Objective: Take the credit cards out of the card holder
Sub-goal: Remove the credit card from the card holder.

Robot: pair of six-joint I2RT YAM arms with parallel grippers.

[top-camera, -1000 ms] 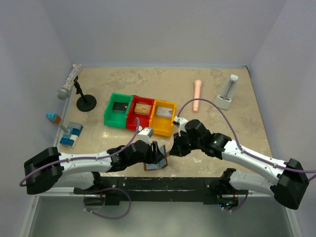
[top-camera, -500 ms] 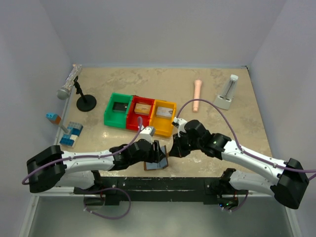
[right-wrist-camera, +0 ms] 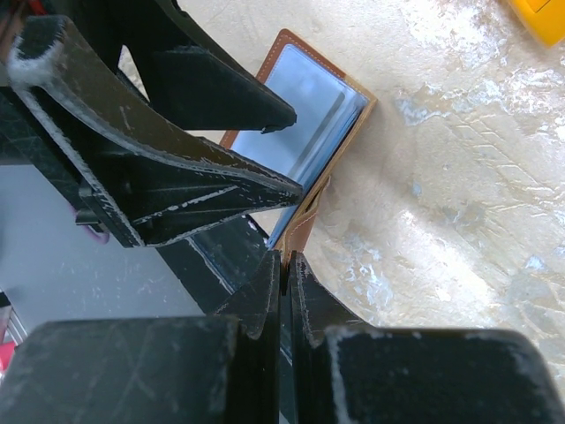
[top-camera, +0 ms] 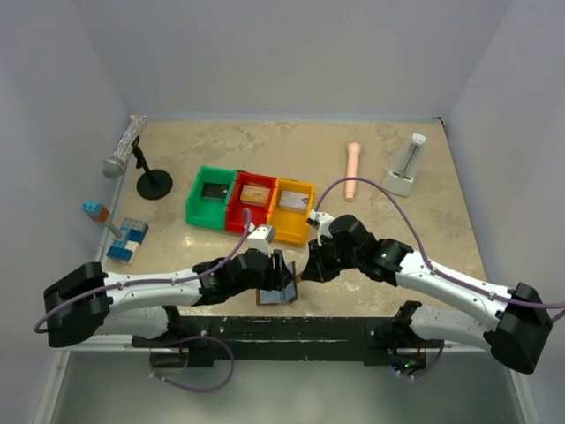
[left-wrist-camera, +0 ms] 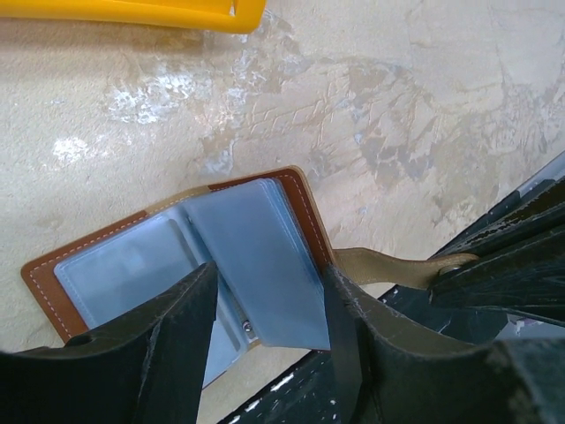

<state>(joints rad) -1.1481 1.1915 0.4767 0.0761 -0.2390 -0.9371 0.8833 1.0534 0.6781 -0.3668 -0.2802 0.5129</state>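
The card holder (left-wrist-camera: pixel 124 265) lies open near the front edge of the surface (left-wrist-camera: pixel 397 106), one inner sleeve (left-wrist-camera: pixel 265 256) raised. The left tool (left-wrist-camera: pixel 269 276) stands half wide astride that sleeve, and I cannot tell whether it grips. The right tool (right-wrist-camera: pixel 284 261) is pinched tight on the tan tab (left-wrist-camera: pixel 388 265).

The beige marbled table (top-camera: pixel 415 225) bore an open brown leather-like card holder (left-wrist-camera: pixel 132 263) at its near edge. A green plastic bin (top-camera: pixel 201 217), red plastic bin (top-camera: pixel 238 223) and yellow plastic bin (top-camera: pixel 297 232) sat centre-left. A black microphone stand (top-camera: pixel 154 185) and blue-white toy blocks (top-camera: pixel 128 240) were at the left, and a pink cylinder (top-camera: pixel 353 172) and white upright stand (top-camera: pixel 406 168) far right.
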